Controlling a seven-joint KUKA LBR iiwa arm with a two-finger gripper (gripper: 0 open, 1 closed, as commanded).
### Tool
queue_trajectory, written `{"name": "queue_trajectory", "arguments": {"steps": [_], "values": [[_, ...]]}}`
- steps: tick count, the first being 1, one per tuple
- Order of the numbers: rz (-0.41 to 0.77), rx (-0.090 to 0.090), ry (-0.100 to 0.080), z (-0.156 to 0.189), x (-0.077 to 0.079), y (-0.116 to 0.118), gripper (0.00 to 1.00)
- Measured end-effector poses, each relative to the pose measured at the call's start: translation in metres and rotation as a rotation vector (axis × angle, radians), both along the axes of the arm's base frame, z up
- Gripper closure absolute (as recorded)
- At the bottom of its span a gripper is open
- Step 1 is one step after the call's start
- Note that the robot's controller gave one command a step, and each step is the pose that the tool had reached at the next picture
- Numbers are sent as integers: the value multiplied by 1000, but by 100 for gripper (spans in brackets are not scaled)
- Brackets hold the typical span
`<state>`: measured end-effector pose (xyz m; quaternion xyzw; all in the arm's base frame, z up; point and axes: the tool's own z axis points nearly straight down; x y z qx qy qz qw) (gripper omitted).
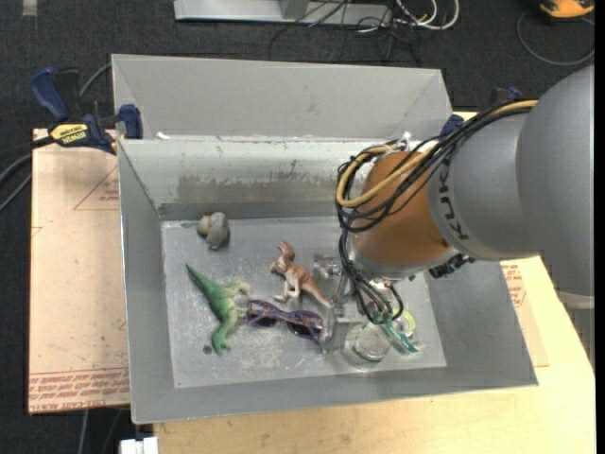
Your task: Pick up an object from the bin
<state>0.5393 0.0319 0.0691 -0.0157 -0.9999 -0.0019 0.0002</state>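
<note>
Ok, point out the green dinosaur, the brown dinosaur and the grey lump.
green dinosaur [224,305], camera view, its body.
brown dinosaur [296,275], camera view, its body.
grey lump [216,229], camera view, its middle.

Light falls evenly and fairly bright from above onto the grey bin [142,282]. Its far wall shows a pale sheen near the top edge and a darker band beneath. The arm [529,178] lays a broad soft shadow over the floor by the right wall.
</note>
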Motion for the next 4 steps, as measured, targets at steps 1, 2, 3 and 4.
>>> {"name": "queue_trajectory", "arguments": {"steps": [1, 2, 3, 4], "values": [[97, -1, -8, 8, 18, 0, 0], [255, 0, -3, 2, -7, 16, 0], [217, 0, -9, 0, -24, 59, 0], [-124, 1, -2, 1, -40, 66, 100]]}}
